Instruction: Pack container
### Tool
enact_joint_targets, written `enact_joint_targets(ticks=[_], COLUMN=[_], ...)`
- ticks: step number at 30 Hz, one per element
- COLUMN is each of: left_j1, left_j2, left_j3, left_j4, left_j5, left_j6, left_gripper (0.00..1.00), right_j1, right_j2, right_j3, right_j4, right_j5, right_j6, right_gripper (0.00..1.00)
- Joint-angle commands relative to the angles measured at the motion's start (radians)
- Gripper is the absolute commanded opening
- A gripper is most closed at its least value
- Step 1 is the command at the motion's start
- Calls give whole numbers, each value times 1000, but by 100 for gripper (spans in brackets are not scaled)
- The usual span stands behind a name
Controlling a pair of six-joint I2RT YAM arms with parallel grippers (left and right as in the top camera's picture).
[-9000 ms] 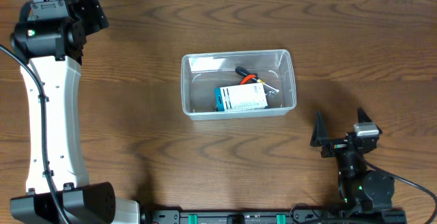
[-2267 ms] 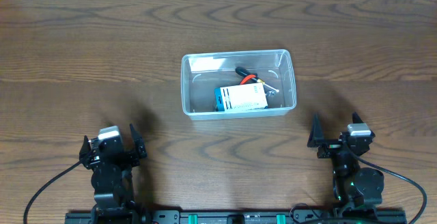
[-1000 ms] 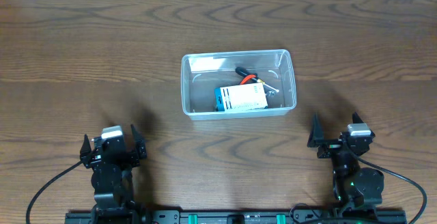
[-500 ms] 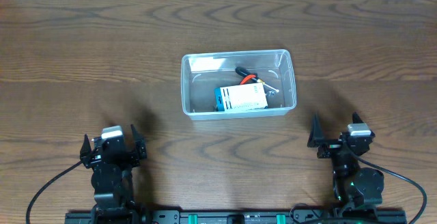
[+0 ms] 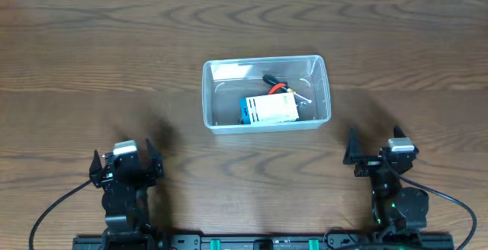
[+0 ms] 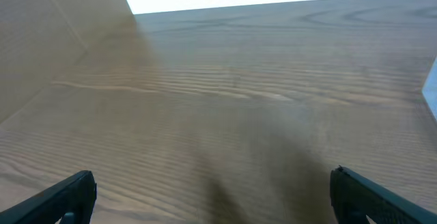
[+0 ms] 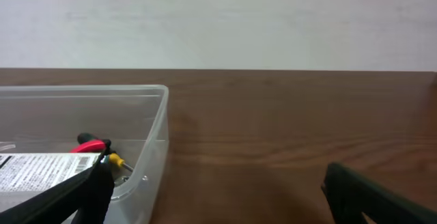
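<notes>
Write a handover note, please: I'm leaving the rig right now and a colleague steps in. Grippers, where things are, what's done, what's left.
Left gripper: open, empty, by the near edge of the table, left side.
Right gripper: open, empty, near edge, right side.
Container: mid-table, upright, apart from both arms. Inside lie a blue-and-white cardboard box and, beyond it, a red-and-black-handled tool.
Done: those items are packed.
Left: apparently nothing to load; no loose item or lid in view.
</notes>
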Motion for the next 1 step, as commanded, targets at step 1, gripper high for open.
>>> enact_joint_targets(ticks=[1], left_j1=[-6], left_j2=[-6], left_j3=[-22], left_j4=[-2], left_j5=[14], left_j6=[17], left_gripper=[98], right_j1=[-10], right_j2=[-7], right_j3=[-3], right_j4=[-2], right_j5=[4], right_j6=[-12], right_gripper=[99])
